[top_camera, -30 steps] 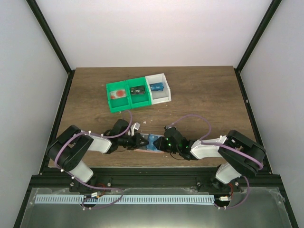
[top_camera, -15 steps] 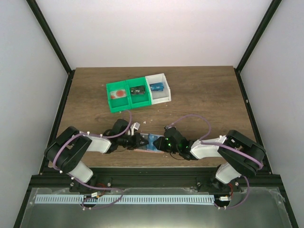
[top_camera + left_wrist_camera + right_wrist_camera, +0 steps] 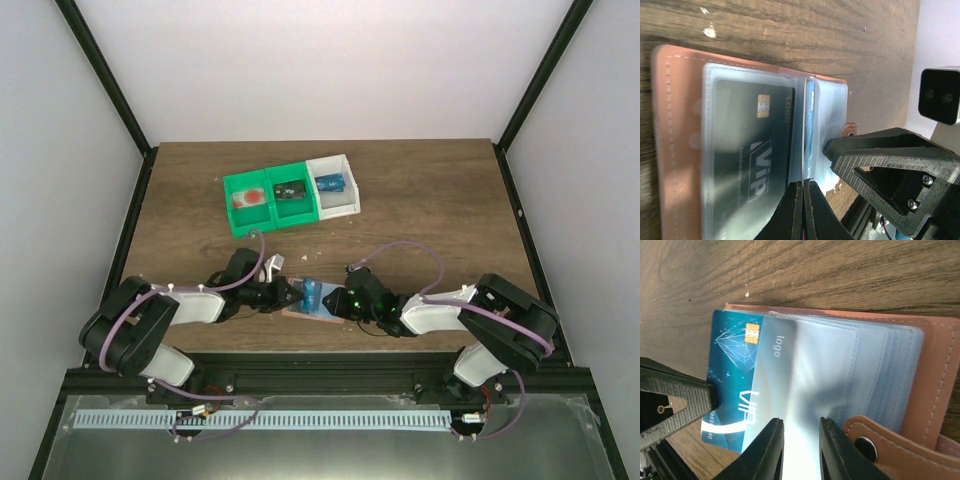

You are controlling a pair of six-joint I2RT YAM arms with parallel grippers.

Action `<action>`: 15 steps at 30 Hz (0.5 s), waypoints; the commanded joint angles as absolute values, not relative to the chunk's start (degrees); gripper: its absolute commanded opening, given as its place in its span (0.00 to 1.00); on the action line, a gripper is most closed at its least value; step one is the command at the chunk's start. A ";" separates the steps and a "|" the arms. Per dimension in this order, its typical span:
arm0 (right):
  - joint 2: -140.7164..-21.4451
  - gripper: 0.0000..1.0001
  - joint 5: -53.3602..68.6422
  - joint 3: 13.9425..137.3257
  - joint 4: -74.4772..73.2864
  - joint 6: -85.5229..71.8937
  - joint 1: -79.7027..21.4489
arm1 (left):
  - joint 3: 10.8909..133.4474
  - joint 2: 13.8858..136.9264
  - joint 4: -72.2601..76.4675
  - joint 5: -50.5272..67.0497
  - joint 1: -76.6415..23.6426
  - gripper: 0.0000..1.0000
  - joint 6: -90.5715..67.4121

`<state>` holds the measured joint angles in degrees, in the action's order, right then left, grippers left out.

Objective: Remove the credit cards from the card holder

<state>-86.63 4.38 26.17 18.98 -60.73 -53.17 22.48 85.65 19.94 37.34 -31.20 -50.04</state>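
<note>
The salmon-pink card holder (image 3: pixel 322 314) lies open near the table's front edge, its clear sleeves up. My left gripper (image 3: pixel 291 295) is shut on the edge of the blue credit card (image 3: pixel 312 291), which stands edge-on in the left wrist view (image 3: pixel 810 117) and sticks partly out of a sleeve in the right wrist view (image 3: pixel 732 375). The dark VIP card (image 3: pixel 752 150) sits in a sleeve of the holder (image 3: pixel 675 150). My right gripper (image 3: pixel 801 442) is a little open, fingertips down on the sleeves beside the snap tab (image 3: pixel 867 445).
A green bin (image 3: pixel 268 200) and a joined white bin (image 3: pixel 335 185) with small items stand at the back middle. The table's front edge runs just in front of both wrists. The two grippers face each other closely across the holder.
My left gripper has drawn back to the left with the blue card, which has slid further out of its sleeve and now stands up more. The right gripper has stayed on the holder.
</note>
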 commanded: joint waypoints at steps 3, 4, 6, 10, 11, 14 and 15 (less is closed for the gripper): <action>-87.95 0.22 2.70 25.76 11.88 -60.48 -52.74 | 21.77 81.30 15.13 30.44 -29.73 0.00 -47.05; -87.63 0.22 2.58 25.63 11.69 -60.46 -52.61 | 21.83 80.93 14.45 30.01 -29.65 0.00 -46.93; -86.66 0.22 2.31 25.56 11.12 -60.27 -52.43 | 21.82 80.09 13.38 29.20 -29.62 0.00 -46.70; -84.16 0.22 1.91 26.38 8.73 -58.95 -52.47 | 21.79 78.91 12.07 28.51 -29.62 0.00 -46.35; -83.47 0.22 1.52 26.97 7.45 -58.52 -52.47 | 21.87 78.74 11.55 28.48 -29.62 0.00 -46.13; -81.57 0.23 0.66 28.26 4.81 -57.53 -52.47 | 21.42 77.76 10.86 27.95 -29.61 0.00 -46.29; -81.16 0.23 0.62 28.45 4.33 -57.49 -52.47 | 21.30 77.58 10.75 27.73 -29.59 0.00 -46.25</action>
